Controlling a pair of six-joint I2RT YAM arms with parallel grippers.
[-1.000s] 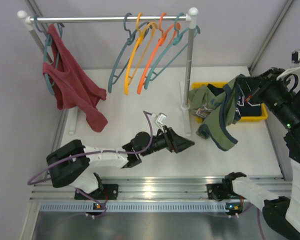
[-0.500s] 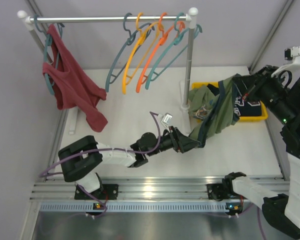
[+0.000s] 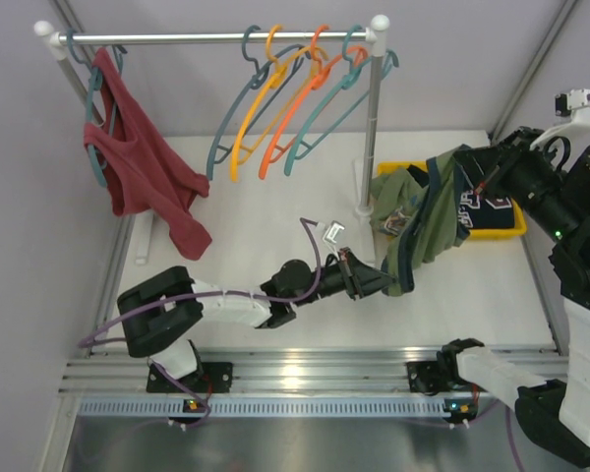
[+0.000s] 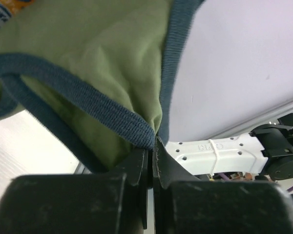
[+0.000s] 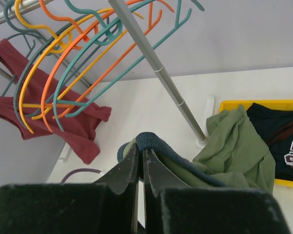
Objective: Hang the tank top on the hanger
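A robotics lab test cell: plain pale walls [image 3: 452, 59] box in a white table [image 3: 261, 226], a left arm [image 3: 216, 305] and right arm [image 3: 570, 246] are bolted to an aluminium rail [image 3: 305, 372] at 6 o'clock, and a small clothes rack [image 3: 177, 38] stands at 12 o'clock.

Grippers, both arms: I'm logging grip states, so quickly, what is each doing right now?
Left gripper: shut on the olive-green sleeveless tank top with dark teal trim.
Right gripper: shut on the same tank top.
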